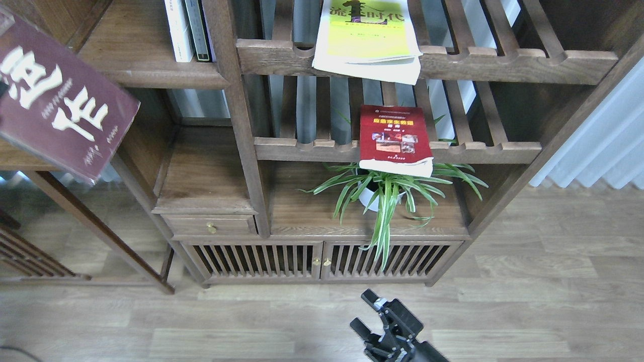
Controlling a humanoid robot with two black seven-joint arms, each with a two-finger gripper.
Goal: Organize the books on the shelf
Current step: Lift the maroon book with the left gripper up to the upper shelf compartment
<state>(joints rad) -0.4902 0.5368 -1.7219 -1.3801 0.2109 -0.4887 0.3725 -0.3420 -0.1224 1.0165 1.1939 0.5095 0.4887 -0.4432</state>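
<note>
The maroon book point(60, 100) with big white characters hangs tilted in the air at the upper left, in front of the left end of the shelf point(166, 76), a solid board with a rounded lip. My left gripper is past the left edge, out of view. The yellow-green book point(367, 37) lies on the top slatted rack and overhangs its front rail. The red book point(395, 136) lies on the lower slatted rack and also overhangs. My right gripper point(366, 310) is low at the bottom centre, open and empty, far from all books.
Thin white and dark upright books point(187, 30) stand at the shelf's right end. A spider plant point(387, 193) in a white pot sits under the red book. A drawer with a brass knob point(211, 229) and slatted cabinet doors point(312, 261) are below. Wooden floor lies in front.
</note>
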